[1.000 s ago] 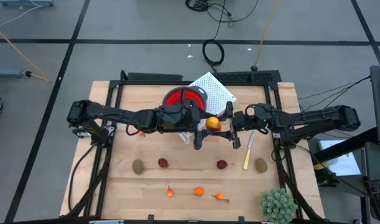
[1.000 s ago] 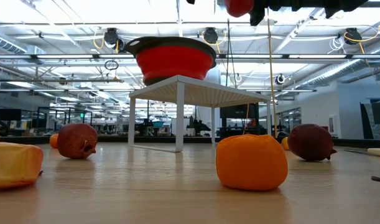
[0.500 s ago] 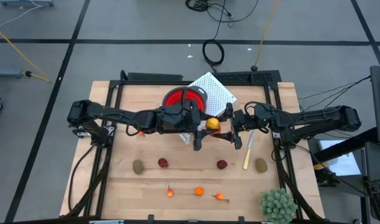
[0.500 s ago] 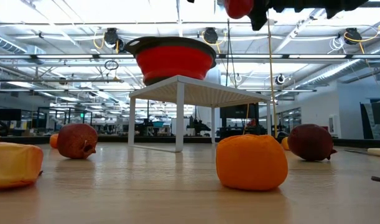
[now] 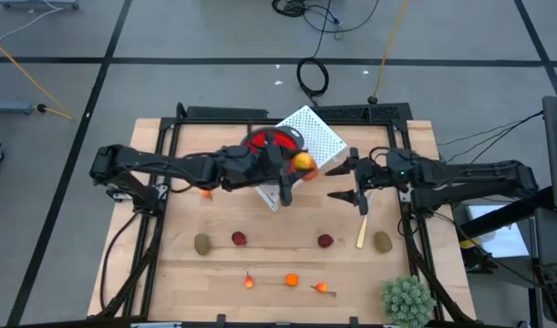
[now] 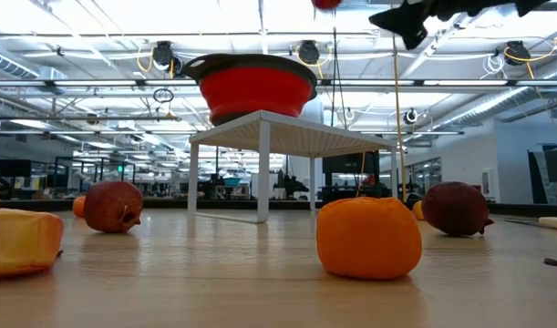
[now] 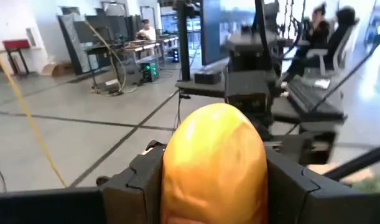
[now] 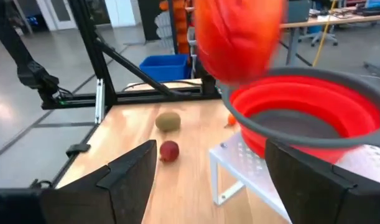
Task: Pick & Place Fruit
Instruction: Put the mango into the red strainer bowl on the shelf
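Clamped between the fingers of the left gripper (image 5: 299,167): an orange-yellow fruit (image 7: 214,163), held in the air just beside the red bowl (image 5: 264,141) on the white rack (image 5: 316,135). Bowl's inside partly hidden by the left arm from above. Right gripper (image 5: 348,180) near, fingers spread wide, holding nothing. Cut off at the top edge of the low view: the held fruit. Remaining fruit spread on the table (image 5: 169,273): two olive ovals (image 5: 201,244), two dark red balls (image 5: 239,239), small orange pieces (image 5: 291,281). No readable writing or labels anywhere.
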You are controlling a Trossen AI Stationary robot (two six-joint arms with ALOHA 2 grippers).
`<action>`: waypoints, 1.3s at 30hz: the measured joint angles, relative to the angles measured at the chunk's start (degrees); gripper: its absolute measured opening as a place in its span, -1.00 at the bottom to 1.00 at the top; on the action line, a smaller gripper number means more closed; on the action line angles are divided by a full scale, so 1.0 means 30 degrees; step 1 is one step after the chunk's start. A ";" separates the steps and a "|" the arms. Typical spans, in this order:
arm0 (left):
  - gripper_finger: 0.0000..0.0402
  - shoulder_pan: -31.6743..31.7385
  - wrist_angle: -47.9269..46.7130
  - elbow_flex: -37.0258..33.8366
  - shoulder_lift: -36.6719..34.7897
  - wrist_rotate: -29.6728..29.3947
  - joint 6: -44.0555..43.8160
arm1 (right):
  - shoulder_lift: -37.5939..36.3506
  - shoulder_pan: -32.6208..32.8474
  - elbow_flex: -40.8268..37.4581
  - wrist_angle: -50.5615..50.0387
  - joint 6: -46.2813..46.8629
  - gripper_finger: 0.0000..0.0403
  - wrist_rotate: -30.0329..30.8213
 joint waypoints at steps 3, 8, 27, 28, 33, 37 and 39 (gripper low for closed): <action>-0.04 0.0091 -0.0038 0.0000 -0.0584 -0.0092 -0.1939 | -0.1027 0.0003 0.0000 -0.0982 -0.0087 0.35 0.0022; -0.03 0.0256 0.0016 0.0000 -0.1415 -0.0441 -0.5827 | -0.2257 0.0003 0.0000 -0.2155 -0.0973 0.10 0.0050; -0.03 0.0063 0.0767 0.0000 -0.1754 0.2140 -1.8853 | -0.3898 0.0003 -0.0007 -0.6363 -0.6252 -0.95 0.0029; -0.03 0.0030 0.1087 0.0000 -0.1754 0.2331 -1.9020 | -0.3938 0.0003 -0.0007 -0.6409 -0.6438 -0.95 0.0022; -0.03 0.0023 0.2601 0.0000 -0.1754 0.2872 -1.9638 | -0.4088 0.0003 -0.0007 -0.7051 -0.7424 -0.99 0.0025; -0.03 0.0030 0.3382 0.0000 -0.1754 0.2840 -2.0057 | -0.4086 0.0003 -0.0007 -0.7140 -0.7588 -0.99 0.0022; -0.03 0.0030 0.3514 0.0000 -0.1754 0.2633 -2.0165 | -0.4086 0.0003 -0.0007 -0.7137 -0.7710 -1.00 0.0027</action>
